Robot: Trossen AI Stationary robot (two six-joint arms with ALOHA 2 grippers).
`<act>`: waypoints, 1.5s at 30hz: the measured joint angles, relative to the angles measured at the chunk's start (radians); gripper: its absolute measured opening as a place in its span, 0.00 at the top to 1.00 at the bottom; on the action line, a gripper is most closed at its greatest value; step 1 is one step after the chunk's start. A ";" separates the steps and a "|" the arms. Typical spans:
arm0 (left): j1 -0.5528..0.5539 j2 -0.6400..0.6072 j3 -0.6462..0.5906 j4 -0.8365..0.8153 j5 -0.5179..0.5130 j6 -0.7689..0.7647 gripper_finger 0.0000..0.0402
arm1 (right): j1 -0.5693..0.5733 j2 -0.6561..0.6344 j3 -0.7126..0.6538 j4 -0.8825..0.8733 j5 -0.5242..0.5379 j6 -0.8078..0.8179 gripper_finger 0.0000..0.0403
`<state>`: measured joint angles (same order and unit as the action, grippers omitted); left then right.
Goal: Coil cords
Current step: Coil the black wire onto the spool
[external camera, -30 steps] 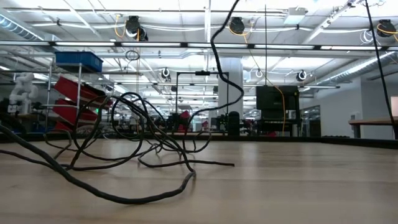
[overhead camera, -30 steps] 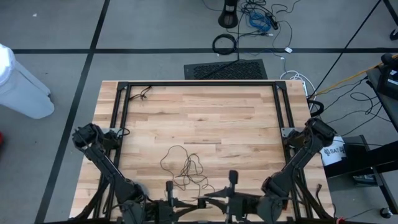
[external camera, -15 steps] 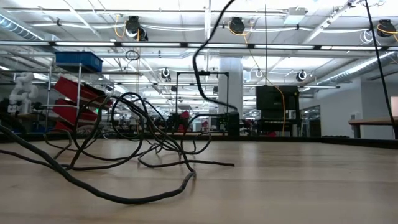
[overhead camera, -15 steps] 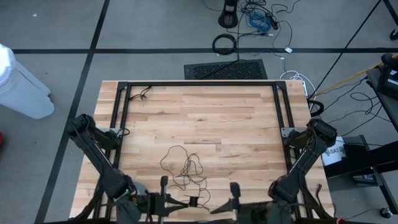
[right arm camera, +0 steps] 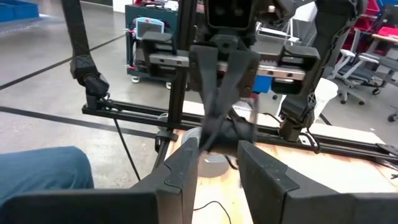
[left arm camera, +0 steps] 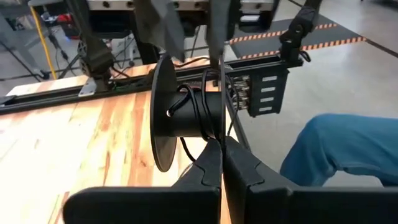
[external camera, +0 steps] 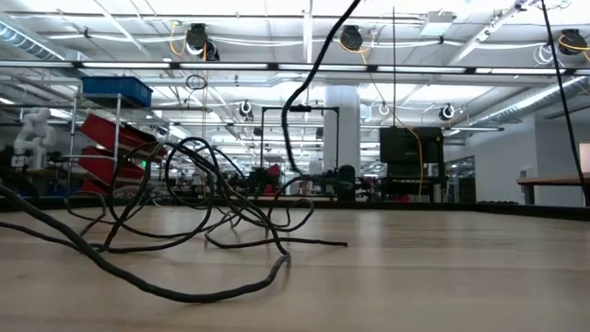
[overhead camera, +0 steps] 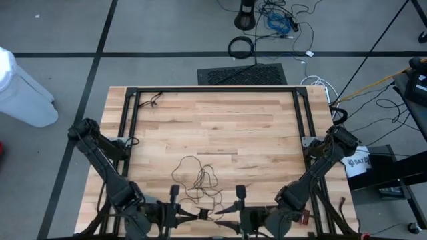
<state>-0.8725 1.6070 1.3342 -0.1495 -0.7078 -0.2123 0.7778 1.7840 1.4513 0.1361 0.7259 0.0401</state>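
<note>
Thin dark cords (overhead camera: 197,178) at lower centre look light and floppy, best taken at the spool (left arm camera: 186,115) the left gripper (left arm camera: 221,163) pinches, right gripper (right arm camera: 219,148) parted

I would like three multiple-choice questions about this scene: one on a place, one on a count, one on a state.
1. Where on the table does the loose wire lie?
A. near the front edge, by the arms
B. at the far edge
C. on the floor

2. How many robot arms are at the table?
A. one
B. two
C. three

3. The left end effector is:
A. wide open
B. out of view
C. shut on the spool

Answers: 1 A, the high view shows the tangle near both end effectors. 2 B, one arm on each side. 3 C, its fingers meet at the spool's edge.
</note>
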 joint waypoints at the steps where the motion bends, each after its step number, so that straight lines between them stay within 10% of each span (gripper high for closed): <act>1: 0.003 0.000 0.000 -0.001 0.000 0.000 1.00 | 0.000 0.000 0.000 0.001 0.000 0.000 0.75; 45: -0.018 0.000 0.000 -0.086 0.020 -0.044 1.00 | -0.051 0.034 0.000 -0.007 -0.019 0.069 0.75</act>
<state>-0.8909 1.6073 1.3346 -0.2351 -0.6877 -0.2562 0.7271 1.8181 1.4513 0.1289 0.7067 0.1087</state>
